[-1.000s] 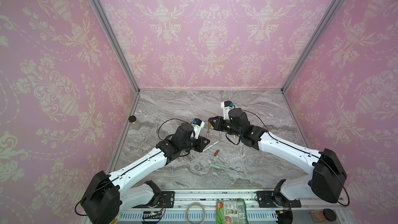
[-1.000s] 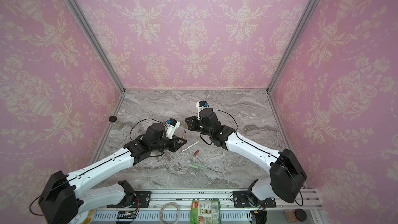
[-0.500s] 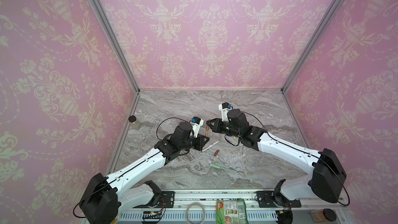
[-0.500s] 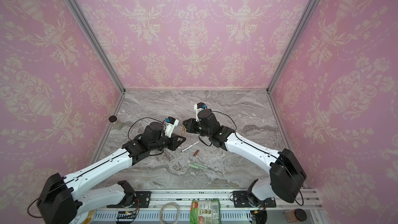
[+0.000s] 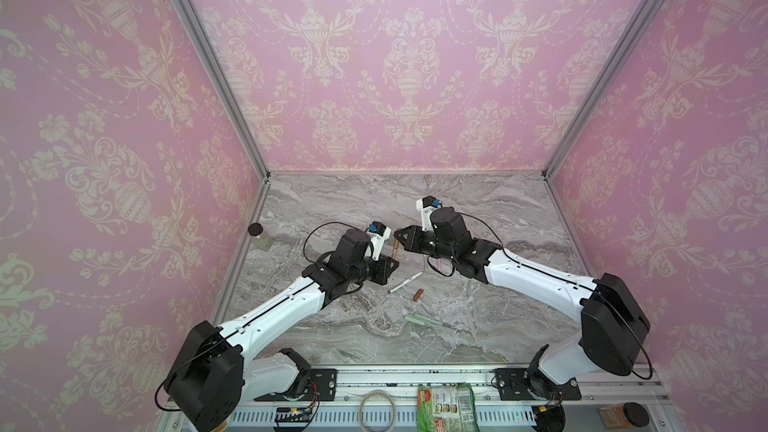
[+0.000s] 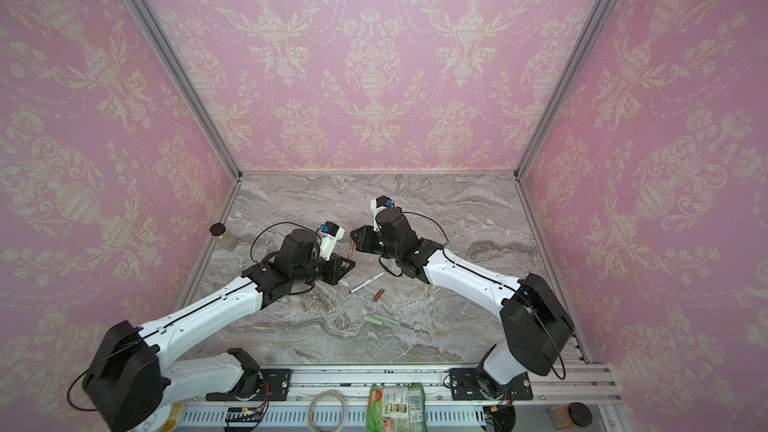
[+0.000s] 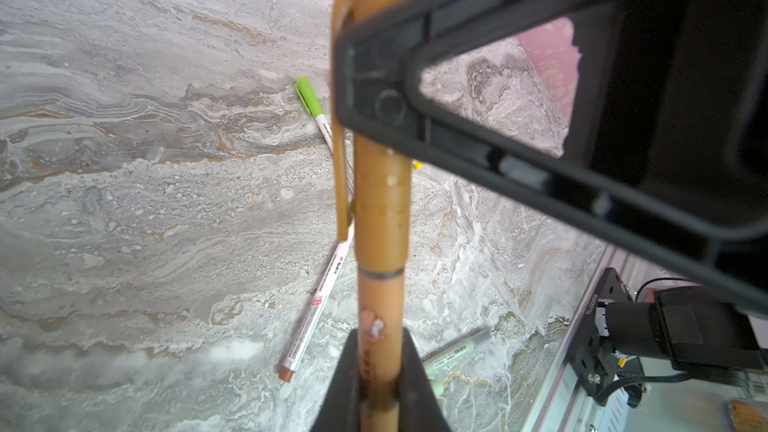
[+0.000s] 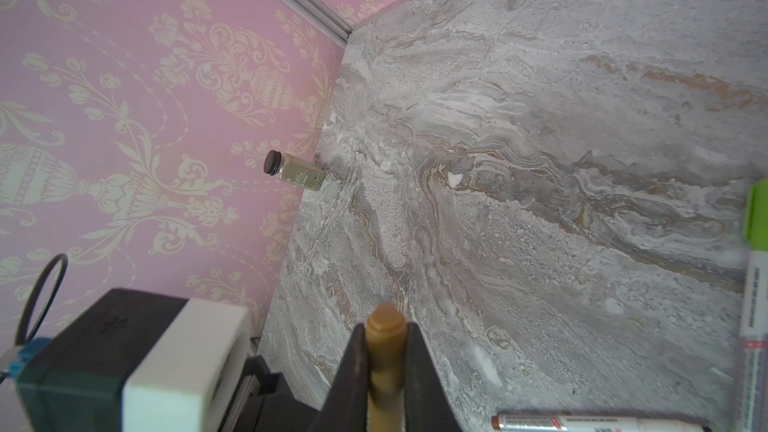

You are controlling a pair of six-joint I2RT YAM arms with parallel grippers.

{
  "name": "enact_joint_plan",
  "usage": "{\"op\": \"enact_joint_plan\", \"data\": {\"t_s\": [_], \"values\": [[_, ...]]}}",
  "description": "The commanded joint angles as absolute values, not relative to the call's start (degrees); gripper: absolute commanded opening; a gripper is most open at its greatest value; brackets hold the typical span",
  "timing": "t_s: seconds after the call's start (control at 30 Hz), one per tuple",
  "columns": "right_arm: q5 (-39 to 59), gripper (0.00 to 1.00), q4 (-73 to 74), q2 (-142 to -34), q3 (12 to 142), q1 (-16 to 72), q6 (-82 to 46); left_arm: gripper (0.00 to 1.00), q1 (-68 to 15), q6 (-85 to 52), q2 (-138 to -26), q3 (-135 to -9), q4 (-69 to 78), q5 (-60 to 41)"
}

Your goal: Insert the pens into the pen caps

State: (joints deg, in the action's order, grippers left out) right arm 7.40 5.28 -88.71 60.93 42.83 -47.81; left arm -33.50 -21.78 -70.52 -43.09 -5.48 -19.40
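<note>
— Holdings?
— My left gripper (image 7: 378,344): clamped on slim tan plastic pen barrel (image 7: 380,297). My right gripper (image 8: 386,347): clamped on tan clipped cap (image 7: 382,193), coaxial, directly opposite, above marble tabletop (image 7: 124,201); looks seated.

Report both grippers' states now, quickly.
Left gripper: shut on the tan pen.
Right gripper: shut on the tan pen cap.

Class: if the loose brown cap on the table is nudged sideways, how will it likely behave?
The cap is a short tube lying on its side, so it would probably roll. Small and plastic-looking, it is likely light and stiff, skidding easily on the smooth table.
</note>
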Motion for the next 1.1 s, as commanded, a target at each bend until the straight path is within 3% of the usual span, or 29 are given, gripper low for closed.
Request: {"op": "enact_joint_plan", "data": {"t_s": [0.0, 0.37, 0.77, 0.83, 1.0, 1.07], "values": [[21.7, 0.0, -11.0, -92.9, 56.8, 48.2, -47.4, 0.0, -29.8, -17.8, -70.5, -51.5, 18.1, -12.8], [23.8, 0.0, -5.9, -97.9, 54.6, 49.9, -51.6, 0.0, -29.4, -13.9, -73.2, -51.9, 28.5, -8.6], [17.1, 0.0, -10.8, -86.1, 64.6, 40.7, -47.7, 0.0, -29.5, -25.9, -69.7, -43.0, 16.1, -6.9], [16.5, 0.06, -10.6, -84.6, 66.6, 39.5, -47.2, 0.0, -29.5, -29.1, -69.5, -39.9, 15.4, -7.7], [14.8, 0.38, -11.7, -82.1, 70.5, 38.9, -43.9, 0.0, -30.1, -33.5, -69.5, -37.7, 13.7, -11.4], [14.8, 0.44, -12.2, -81.8, 70.2, 39.1, -43.0, 0.0, -30.5, -33.7, -69.8, -38.9, 11.6, -12.6]]}}
